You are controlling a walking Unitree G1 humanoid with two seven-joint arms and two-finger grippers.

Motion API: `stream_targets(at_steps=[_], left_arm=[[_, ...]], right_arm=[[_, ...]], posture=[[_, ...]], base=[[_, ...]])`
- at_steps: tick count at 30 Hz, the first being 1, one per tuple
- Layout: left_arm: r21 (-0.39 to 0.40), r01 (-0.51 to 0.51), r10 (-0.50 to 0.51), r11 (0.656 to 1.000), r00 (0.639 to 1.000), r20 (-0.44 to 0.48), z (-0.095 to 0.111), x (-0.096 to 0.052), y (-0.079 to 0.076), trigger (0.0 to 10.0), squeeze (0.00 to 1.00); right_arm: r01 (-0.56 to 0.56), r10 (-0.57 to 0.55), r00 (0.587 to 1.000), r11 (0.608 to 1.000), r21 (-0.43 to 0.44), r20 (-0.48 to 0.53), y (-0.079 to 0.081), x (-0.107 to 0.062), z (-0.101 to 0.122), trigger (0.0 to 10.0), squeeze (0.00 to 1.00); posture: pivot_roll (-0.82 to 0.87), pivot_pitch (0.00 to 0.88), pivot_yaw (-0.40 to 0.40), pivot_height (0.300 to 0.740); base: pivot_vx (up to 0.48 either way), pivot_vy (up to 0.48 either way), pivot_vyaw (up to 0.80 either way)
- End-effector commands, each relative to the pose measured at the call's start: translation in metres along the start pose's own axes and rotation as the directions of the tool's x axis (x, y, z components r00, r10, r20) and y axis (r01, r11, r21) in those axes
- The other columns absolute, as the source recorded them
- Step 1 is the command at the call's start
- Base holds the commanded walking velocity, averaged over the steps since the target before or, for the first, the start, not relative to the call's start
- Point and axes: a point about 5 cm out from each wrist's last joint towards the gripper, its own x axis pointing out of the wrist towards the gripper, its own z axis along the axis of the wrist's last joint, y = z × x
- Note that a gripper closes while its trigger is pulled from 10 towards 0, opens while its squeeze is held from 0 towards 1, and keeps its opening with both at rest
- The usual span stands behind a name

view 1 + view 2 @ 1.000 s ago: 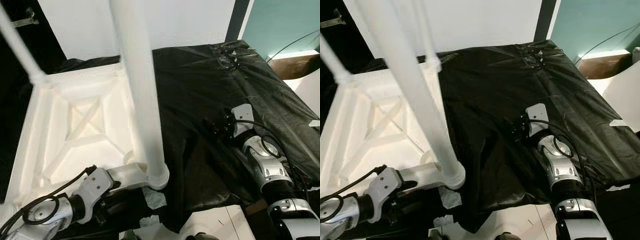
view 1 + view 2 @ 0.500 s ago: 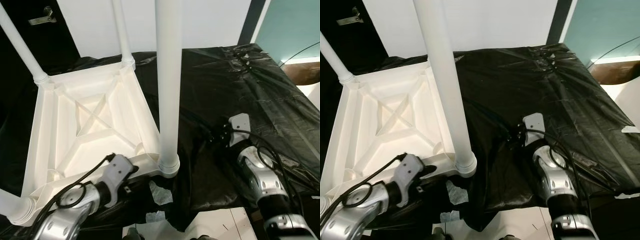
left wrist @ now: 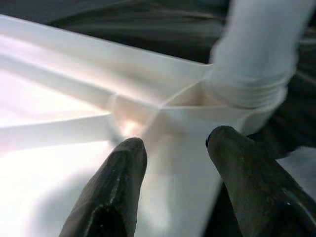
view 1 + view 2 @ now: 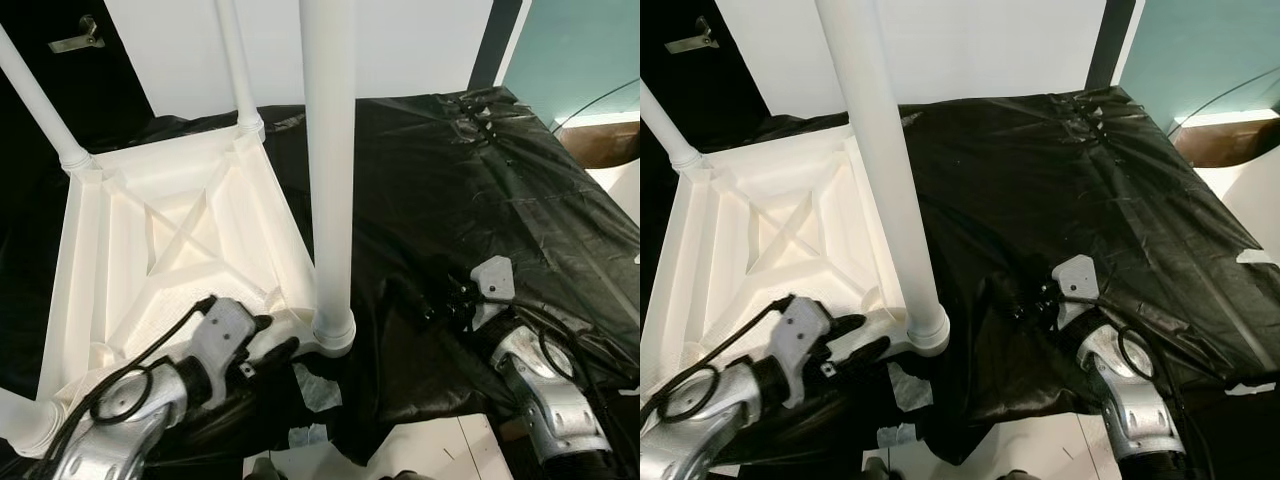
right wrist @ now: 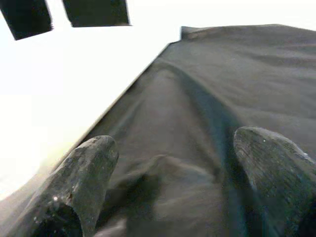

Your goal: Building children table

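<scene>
A white plastic table [image 4: 80, 250] lies upside down on a black sheet, its ribbed underside facing up. Several white legs stand up from its corners. The nearest leg [image 4: 330, 170] rises from a collar [image 4: 333, 335] at the near right corner. My left gripper [image 4: 272, 338] is open just beside that corner. In the left wrist view, its fingertips [image 3: 132, 145] hover over the corner rim, with the leg's base [image 3: 252, 74] beyond them. My right gripper [image 4: 440, 300] rests open on the black sheet to the right of the table, with only sheet between its fingers [image 5: 94, 158].
The black plastic sheet [image 4: 450, 170] covers the work surface and wrinkles toward the right edge. White paper scraps [image 4: 318, 392] lie by the near corner. A white board [image 4: 440, 450] is at the front. A dark door with a handle [image 4: 75, 40] is at the back left.
The camera has shifted. My left gripper's fingers now show spread apart by the table corner, where before they were tucked against it. My right gripper sits a little nearer to me.
</scene>
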Motion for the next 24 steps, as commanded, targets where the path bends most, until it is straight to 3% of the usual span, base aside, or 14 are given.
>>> stream_targets(at_steps=[1,4,6,9,14,24], left_arm=[[0.011,-0.198,0.198,0.98,0.98,-0.012,0.0,-0.007,0.012,10.0,0.0],[0.014,-0.235,0.235,0.972,0.972,-0.012,0.001,-0.012,0.016,10.0,0.0],[0.005,-0.294,0.294,0.956,0.956,0.005,0.005,-0.017,0.022,10.0,0.0],[0.003,-0.311,0.311,0.95,0.95,0.013,0.007,-0.019,0.024,10.0,0.0],[0.034,-0.39,0.391,0.92,0.919,-0.044,0.002,-0.028,0.028,10.0,0.0],[0.034,-0.465,0.466,0.885,0.884,-0.036,-0.002,-0.031,0.032,10.0,0.0]], right_arm=[[-0.089,0.089,0.996,0.996,0.029,-0.003,0.008,0.0,0.004,10.0,0.0],[-0.154,0.155,0.988,0.987,0.04,-0.01,0.013,0.0,0.008,10.0,0.0],[-0.265,0.267,0.963,0.963,0.054,-0.025,0.02,-0.002,0.013,10.0,0.0],[-0.313,0.315,0.949,0.948,0.059,-0.033,0.022,-0.001,0.015,10.0,0.0],[-0.468,0.472,0.878,0.881,0.064,-0.077,0.024,0.002,0.02,10.0,0.0],[-0.574,0.576,0.815,0.818,0.042,-0.07,0.027,0.023,0.029,10.0,0.0]], posture=[[0.12,0.077,0.014,0.74],[0.12,0.075,0.01,0.74],[0.13,0.072,0.007,0.74],[0.13,0.07,0.001,0.74],[0.16,0.062,-0.013,0.74],[0.16,0.062,-0.018,0.74]], base=[[0.0,0.0,0.0],[0.0,0.0,0.0],[0.0,0.0,0.0],[0.0,0.0,0.0],[0.0,0.0,0.0],[0.0,0.0,0.0]])
